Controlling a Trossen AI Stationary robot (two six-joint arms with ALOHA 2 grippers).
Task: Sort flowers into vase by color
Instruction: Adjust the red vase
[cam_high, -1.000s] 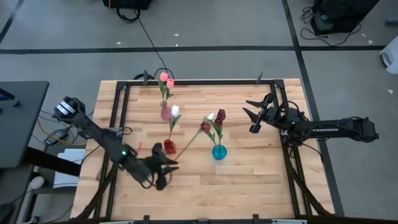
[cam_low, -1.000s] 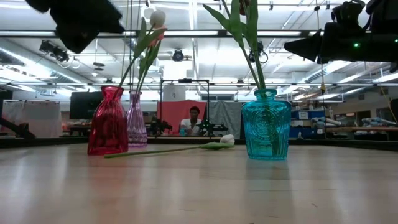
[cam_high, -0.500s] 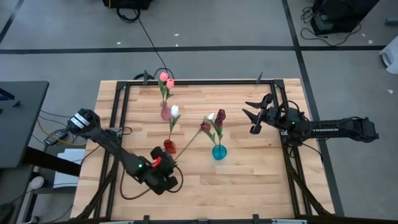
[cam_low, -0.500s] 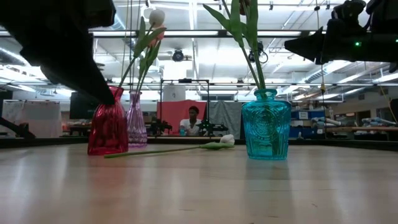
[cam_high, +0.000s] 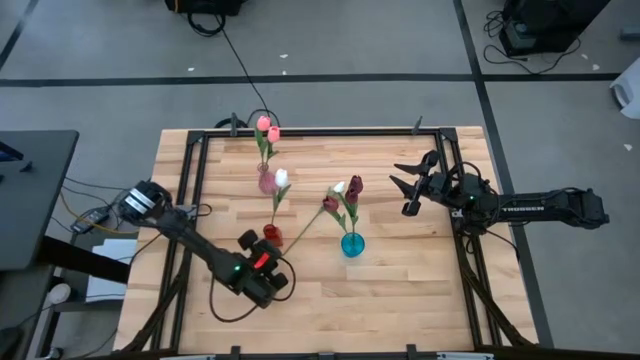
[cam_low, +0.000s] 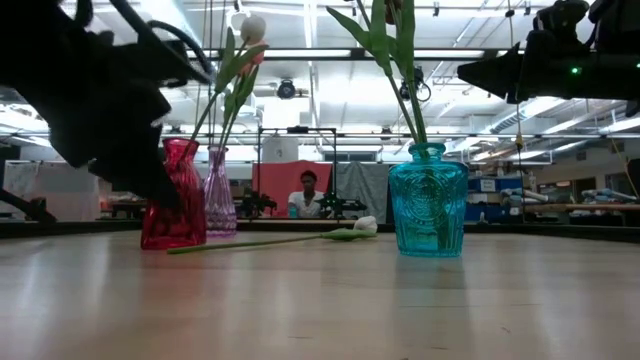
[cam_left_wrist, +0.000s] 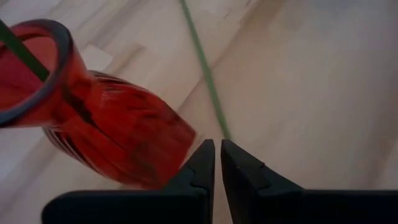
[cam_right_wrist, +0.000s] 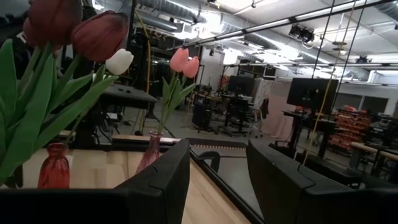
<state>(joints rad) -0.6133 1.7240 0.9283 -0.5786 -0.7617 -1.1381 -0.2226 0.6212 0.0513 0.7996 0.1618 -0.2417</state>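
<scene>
Wooden plank desk (cam_high: 400, 290), from above: left claw (cam_high: 262, 284) sits at seven o'clock beside the red glass vase (cam_high: 272, 236); right claw (cam_high: 405, 186) waits at three o'clock. Maroon tulips (cam_high: 354, 186) stand in the teal glass vase (cam_high: 352, 244), pink tulips (cam_high: 267, 128) in the purple vase (cam_high: 266, 182). Low view: a white tulip (cam_low: 362, 226) lies flat. Left wrist: claw clenched, empty, its green stem (cam_left_wrist: 205, 74) ahead. Right wrist: claw (cam_right_wrist: 217, 171) released.

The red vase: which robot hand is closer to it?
Left. The left gripper is right beside the red vase, low at its base; the right gripper hangs far across the table, past the teal vase.
</scene>
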